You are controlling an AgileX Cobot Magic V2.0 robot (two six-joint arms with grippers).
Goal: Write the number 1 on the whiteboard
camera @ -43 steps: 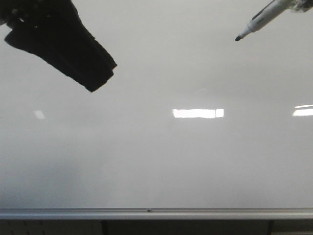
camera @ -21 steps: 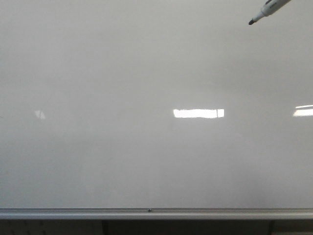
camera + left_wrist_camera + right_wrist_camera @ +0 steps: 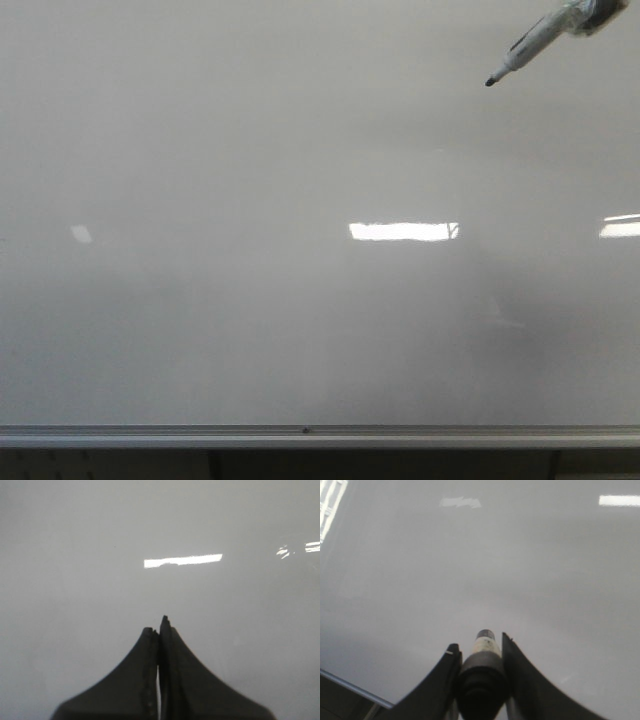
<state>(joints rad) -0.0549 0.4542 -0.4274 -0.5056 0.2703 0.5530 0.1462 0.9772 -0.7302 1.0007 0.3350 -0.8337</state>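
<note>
No stroke showed yet: the whiteboard filled the view, glossy pale grey, blank, silver rail along its bottom edge. We had the marker clamped in the right gripper fingers, tip apparently off the board. Best bring it in square, light pressure, one downward pull. Left gripper fingers together, empty.

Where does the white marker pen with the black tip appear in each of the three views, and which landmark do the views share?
Front view: the white marker pen with the black tip is in the top right corner, tip pointing down-left.
Left wrist view: the marker is not in it; only the shut left tool shows.
Right wrist view: it sits between the black fingers of the right tool.
Shared landmark: the glossy pale grey whiteboard with its bright rectangular reflections.
</note>
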